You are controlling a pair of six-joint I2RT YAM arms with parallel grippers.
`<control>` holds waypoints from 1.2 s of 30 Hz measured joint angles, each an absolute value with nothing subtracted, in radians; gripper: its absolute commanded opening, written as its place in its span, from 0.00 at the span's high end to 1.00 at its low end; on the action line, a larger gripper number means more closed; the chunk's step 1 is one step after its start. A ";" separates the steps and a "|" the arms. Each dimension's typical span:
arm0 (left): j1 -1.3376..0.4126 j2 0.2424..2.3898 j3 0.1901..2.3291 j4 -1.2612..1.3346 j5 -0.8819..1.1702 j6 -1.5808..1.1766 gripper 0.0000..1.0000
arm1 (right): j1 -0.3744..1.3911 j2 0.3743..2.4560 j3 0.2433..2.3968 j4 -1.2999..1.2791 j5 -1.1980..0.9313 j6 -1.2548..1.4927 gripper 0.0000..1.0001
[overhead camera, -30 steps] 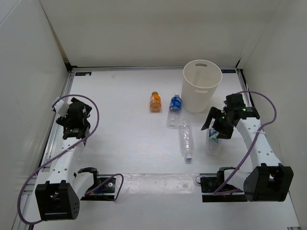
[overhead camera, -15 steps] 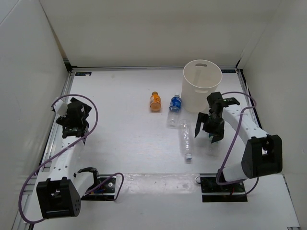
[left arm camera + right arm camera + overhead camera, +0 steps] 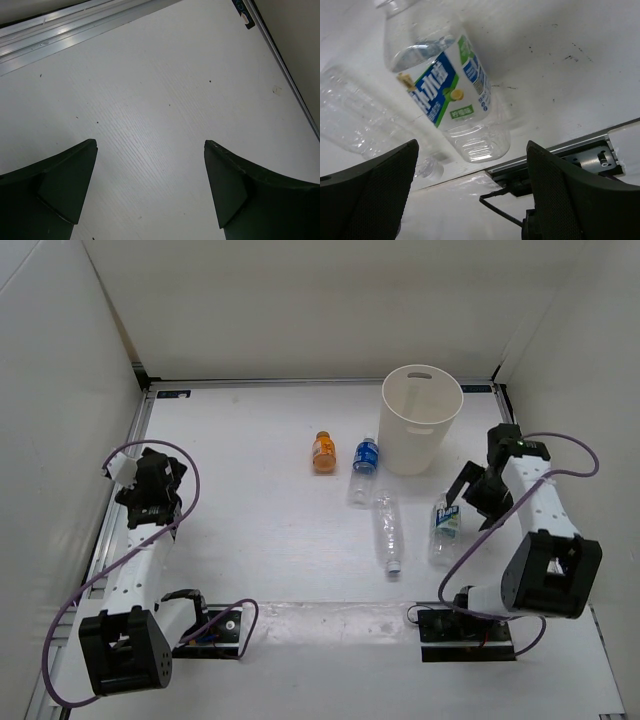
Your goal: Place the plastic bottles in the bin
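As a grasp was evidently intended, the right claw [image 3: 471, 145] was held open beside the nearest labelled bottle [image 3: 445, 85]; the left claw [image 3: 149, 145] was likewise open.

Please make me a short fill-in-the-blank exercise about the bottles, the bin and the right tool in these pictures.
1. Outside the bin, ___ bottles are on the table.
2. The short bottle left of the bin is ___.
3. The right tool stands ___, holding nothing.
Missing words: four; orange; open.
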State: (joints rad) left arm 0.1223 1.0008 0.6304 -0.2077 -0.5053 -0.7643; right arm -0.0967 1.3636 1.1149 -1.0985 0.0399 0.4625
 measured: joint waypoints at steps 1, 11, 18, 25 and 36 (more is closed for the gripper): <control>0.123 1.001 0.630 -0.209 -0.504 -0.767 0.01 | -0.110 1.385 1.115 -1.097 0.041 0.460 0.10; 0.123 1.007 0.630 -0.214 -0.490 -0.791 0.01 | -0.092 1.625 1.140 -1.056 -0.026 0.437 0.10; 0.126 1.004 0.630 -0.232 -0.489 -0.801 0.01 | -0.064 1.713 1.162 -1.044 -0.033 0.437 0.10; 0.128 1.004 0.630 -0.236 -0.489 -0.813 0.01 | -0.064 1.824 1.193 -1.052 -0.033 0.436 0.21; 0.130 1.001 0.630 -0.242 -0.489 -0.824 0.01 | -0.066 1.872 1.263 -1.082 -0.036 0.422 0.49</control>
